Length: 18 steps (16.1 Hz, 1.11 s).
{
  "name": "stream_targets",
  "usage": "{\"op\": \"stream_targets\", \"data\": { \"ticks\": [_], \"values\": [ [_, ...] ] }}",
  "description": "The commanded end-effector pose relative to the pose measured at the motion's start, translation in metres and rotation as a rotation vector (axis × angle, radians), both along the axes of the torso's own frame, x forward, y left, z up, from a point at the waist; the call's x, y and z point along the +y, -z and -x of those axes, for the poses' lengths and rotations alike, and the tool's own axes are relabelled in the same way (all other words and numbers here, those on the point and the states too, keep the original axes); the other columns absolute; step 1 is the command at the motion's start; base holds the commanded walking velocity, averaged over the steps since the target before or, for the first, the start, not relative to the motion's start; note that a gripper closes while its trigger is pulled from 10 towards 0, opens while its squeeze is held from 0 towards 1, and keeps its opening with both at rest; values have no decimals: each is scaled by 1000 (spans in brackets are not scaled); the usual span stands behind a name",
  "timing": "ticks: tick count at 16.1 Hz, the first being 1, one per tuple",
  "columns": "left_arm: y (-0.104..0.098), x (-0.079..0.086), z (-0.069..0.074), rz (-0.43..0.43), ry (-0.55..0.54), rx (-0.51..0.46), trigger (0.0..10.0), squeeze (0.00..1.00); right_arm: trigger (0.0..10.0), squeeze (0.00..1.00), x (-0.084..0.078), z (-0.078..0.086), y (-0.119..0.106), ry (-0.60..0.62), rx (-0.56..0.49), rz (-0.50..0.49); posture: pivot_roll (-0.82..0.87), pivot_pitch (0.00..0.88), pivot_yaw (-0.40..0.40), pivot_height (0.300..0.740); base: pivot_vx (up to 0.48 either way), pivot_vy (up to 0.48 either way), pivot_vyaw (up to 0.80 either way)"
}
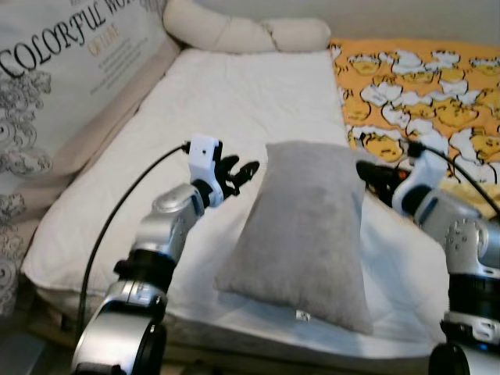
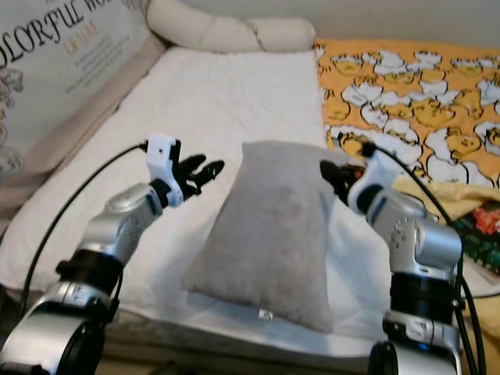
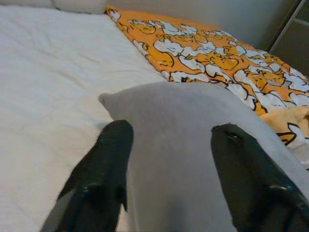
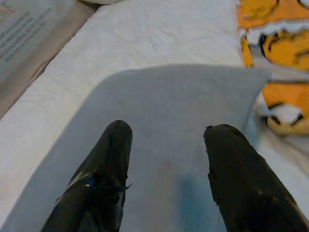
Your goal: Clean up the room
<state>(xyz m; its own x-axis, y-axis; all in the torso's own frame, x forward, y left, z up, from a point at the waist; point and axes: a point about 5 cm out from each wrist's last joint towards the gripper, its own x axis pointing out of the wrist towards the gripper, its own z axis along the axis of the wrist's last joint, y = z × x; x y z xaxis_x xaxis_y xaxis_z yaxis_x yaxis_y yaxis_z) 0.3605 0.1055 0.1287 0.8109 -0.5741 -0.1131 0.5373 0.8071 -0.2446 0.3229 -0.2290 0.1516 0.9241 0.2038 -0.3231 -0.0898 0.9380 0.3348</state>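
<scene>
A grey pillow (image 1: 308, 234) lies lengthwise on the white mattress (image 1: 211, 101), near its front edge. My left gripper (image 1: 238, 173) hovers open just left of the pillow's upper left corner, apart from it. In the left wrist view the pillow (image 3: 193, 159) shows between the two spread fingers (image 3: 104, 169). My right gripper (image 1: 375, 178) is open at the pillow's upper right corner, close against its edge. The right wrist view looks over the pillow (image 4: 169, 145) past spread fingers (image 4: 236, 179).
An orange blanket with white duck prints (image 1: 422, 94) covers the bed's right side. A long cream bolster (image 1: 242, 33) lies at the head. A large printed cushion (image 1: 62, 70) leans along the left. Bare mattress stretches beyond the pillow.
</scene>
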Motion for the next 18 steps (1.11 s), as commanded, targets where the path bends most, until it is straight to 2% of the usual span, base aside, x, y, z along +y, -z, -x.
{"op": "stream_targets", "data": {
  "ticks": [1,3,4,5,6,8,9,10,11,12,13,14,15,16,17,18],
  "values": [
    [2,-1,-6,48,-51,6,10000,1000,10000,1000,-6,-1,7,5,-24,-117,-102,0,76,740,0,0,0],
    [18,3,-8,116,-106,115,10000,1000,10000,1000,-7,9,30,-93,-3,-284,-114,21,92,740,0,0,0],
    [20,3,-7,132,-109,129,10000,1000,10000,1000,-8,12,36,-107,12,-306,-114,21,92,740,0,0,0],
    [29,-2,-3,295,-77,208,10000,1000,10000,1000,-13,21,52,-114,63,-363,-118,37,98,740,0,0,0],
    [39,-10,4,355,-42,255,10000,1000,10000,1000,-18,27,64,-87,99,-354,-125,44,103,740,0,0,0],
    [49,-21,12,366,-3,288,10000,1000,10000,1000,-23,31,74,-47,119,-345,-131,47,105,740,0,0,0],
    [58,-34,20,370,35,312,10000,1000,10000,0,-22,36,80,-53,130,-367,-141,50,109,740,0,0,0],
    [64,-45,26,397,61,347,10000,1000,10000,0,-19,40,86,-64,146,-402,-148,47,113,740,0,0,0],
    [68,-52,30,398,80,376,10000,573,10000,0,-15,42,89,-76,154,-439,-153,46,117,740,0,0,0],
    [77,-65,40,386,116,432,10000,0,10000,0,-3,44,96,-111,165,-521,-158,42,120,740,0,0,0],
    [79,-67,42,388,120,445,10000,0,10000,0,0,44,97,-119,169,-531,-161,39,121,740,0,0,0],
    [86,-71,47,338,120,470,824,0,10000,0,9,44,105,-137,203,-510,-164,32,119,740,0,0,0],
    [89,-74,50,316,130,476,0,0,7176,0,16,45,110,-143,227,-497,-162,26,118,740,0,0,0],
    [89,-76,51,327,141,478,0,0,1059,0,17,43,113,-117,240,-495,-159,21,117,740,0,0,0],
    [88,-77,51,327,145,477,0,0,0,0,16,42,116,-88,246,-475,-156,16,116,740,0,0,0],
    [88,-77,50,314,145,473,0,0,0,0,16,41,118,-77,246,-462,-156,16,116,740,0,0,0]
  ]
}}
